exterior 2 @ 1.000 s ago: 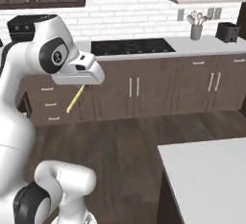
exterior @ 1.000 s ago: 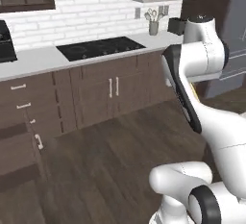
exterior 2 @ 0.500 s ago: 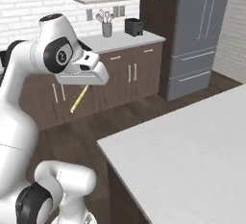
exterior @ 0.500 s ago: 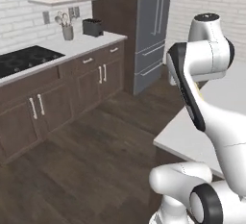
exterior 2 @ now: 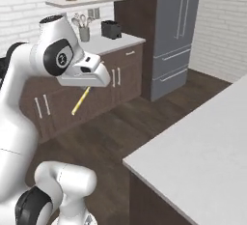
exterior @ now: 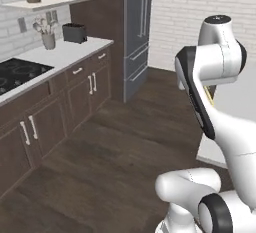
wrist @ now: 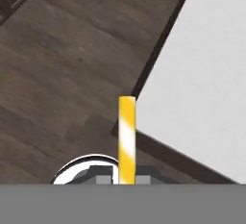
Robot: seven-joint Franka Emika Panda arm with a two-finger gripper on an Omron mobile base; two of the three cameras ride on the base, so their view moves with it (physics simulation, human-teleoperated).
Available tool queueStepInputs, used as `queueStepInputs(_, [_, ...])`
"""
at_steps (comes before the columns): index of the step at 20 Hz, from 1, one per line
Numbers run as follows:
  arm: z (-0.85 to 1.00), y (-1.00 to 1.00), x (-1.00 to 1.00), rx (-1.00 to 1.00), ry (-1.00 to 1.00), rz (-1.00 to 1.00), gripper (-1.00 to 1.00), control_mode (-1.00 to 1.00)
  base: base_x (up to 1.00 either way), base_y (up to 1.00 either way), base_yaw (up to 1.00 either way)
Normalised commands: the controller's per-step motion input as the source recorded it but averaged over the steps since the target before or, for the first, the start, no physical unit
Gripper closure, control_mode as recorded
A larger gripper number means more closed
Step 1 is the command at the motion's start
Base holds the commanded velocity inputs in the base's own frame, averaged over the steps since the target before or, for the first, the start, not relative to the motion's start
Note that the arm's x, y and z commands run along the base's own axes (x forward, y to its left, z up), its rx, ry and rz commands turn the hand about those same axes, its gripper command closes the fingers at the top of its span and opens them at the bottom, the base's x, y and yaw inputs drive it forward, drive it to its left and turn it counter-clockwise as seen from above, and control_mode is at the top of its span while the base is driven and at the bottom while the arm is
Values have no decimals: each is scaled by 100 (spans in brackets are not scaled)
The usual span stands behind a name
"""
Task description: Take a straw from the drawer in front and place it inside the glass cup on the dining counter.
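Note:
My gripper [exterior 2: 87,87] is shut on the straw [exterior 2: 80,101], a thin pale yellow stick that slants down from the hand over the wooden floor. In the hand view the straw [wrist: 127,139] rises straight up from between the two fingertips of the gripper [wrist: 126,177], and its tip reaches the near corner of the dining counter [wrist: 202,83]. That white dining counter [exterior 2: 202,156] fills the lower right of the right base view, away from the hand. The glass cup and the drawer are out of view.
A dark brown cabinet run with a white top [exterior: 70,57] lines the left wall, carrying a cooktop [exterior: 15,72], a toaster [exterior: 75,33] and a utensil holder [exterior: 48,39]. A tall grey fridge [exterior 2: 176,31] stands beyond it. Open wooden floor [exterior: 100,157] lies between cabinets and island.
The whole scene has swept sideways as the base turned: the cooktop cabinets slid left, the fridge and the dining counter came into view. The straw stays held in the same pose.

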Motion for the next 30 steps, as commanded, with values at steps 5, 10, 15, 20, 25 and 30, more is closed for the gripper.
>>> queueStepInputs(5, [0,0,0,0,0,0,100,100,68,97,-35])
queueStepInputs(10, [0,0,0,0,0,0,100,100,100,64,-28])
queueStepInputs(15, [0,0,0,0,0,0,100,100,100,52,-32])
queueStepInputs(20, [0,0,0,0,0,0,100,100,100,31,-40])
queueStepInputs(25, [0,0,0,0,0,0,100,100,100,3,-40])
queueStepInputs(30, [0,0,0,0,0,0,100,100,100,0,-37])
